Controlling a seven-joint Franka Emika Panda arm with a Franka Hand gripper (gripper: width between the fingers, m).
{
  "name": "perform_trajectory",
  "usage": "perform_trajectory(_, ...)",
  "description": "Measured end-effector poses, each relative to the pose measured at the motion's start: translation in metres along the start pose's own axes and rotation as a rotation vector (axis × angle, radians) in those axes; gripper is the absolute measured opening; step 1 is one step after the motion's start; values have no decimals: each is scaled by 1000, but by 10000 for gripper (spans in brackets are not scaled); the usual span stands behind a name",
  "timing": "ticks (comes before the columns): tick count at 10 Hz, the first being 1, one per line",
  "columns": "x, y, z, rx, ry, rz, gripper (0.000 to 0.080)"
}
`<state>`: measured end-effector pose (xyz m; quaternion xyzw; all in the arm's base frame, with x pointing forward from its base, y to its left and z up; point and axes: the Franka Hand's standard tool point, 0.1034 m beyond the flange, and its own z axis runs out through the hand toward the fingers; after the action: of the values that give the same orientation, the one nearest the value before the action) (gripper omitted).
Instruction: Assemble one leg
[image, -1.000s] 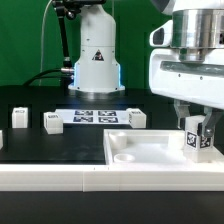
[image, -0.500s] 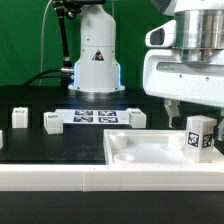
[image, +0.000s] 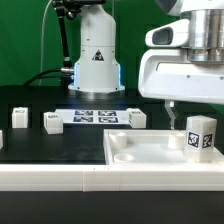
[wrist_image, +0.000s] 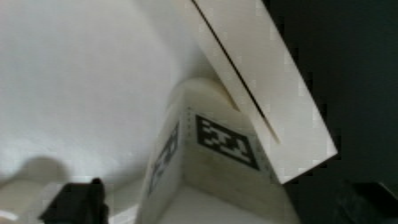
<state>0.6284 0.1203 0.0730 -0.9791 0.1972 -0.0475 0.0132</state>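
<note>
The leg (image: 201, 134) (wrist_image: 217, 150) stands upright, long axis vertical, on the white panel (image: 140, 153); the tool (image: 172, 112), at its 11 o'clock, is open.

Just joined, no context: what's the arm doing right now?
The leg stands upright at the white panel's corner on the exterior view's right. The arm has let go: the gripper hangs above it, holding nothing. Three more legs and the marker board sit on the table behind.
</note>
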Motion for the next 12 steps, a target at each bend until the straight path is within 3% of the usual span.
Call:
perform_trajectory(5, -2, -4, 0, 1, 1, -439, 649)
perform_trajectory(8, 1, -1, -1, -18, 5, -637, 649)
perform_trajectory(11, 2, 1, 0, -21, 5, -662, 634)
perform_trajectory(12, 2, 1, 0, -21, 5, -661, 463)
